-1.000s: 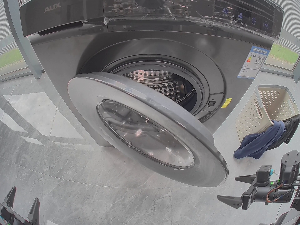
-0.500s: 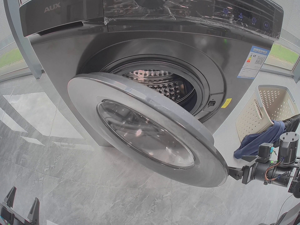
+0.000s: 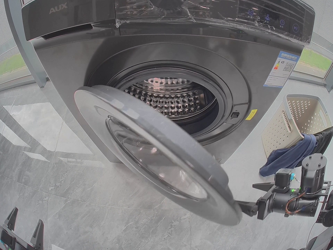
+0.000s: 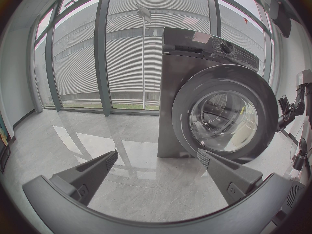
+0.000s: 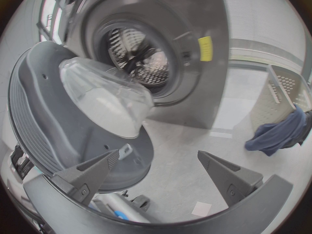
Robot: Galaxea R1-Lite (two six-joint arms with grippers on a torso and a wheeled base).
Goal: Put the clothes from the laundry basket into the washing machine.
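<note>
**Door open, clothes waiting at the basket**

Head view: A dark grey front-loading washing machine (image 3: 69,63) is seen with its round glass-windowed door (image 3: 156,153) swung open and its perforated steel drum (image 3: 166,99) exposed. On the robot's right, a cream perforated plastic laundry basket (image 3: 298,118) is set on the floor near the machine. One navy blue garment (image 3: 288,157) is draped over the basket's rim down to the floor. One black garment (image 3: 324,139) lies just beside it, partly cut off. The right gripper (image 3: 251,196) is spread wide with nothing gripped, one finger at the door's outer edge. The left gripper (image 3: 25,223) is parked low, well apart from everything.

Left wrist view: The left gripper is held wide apart and empty, and the door is faced from afar.

Right wrist view: Two garments, one basket and one machine are counted. Both garments are judged soft, light and limp. A bunched fold of the navy one at the rim is judged the best hold, since loose ends may trail and catch on the door.
</note>
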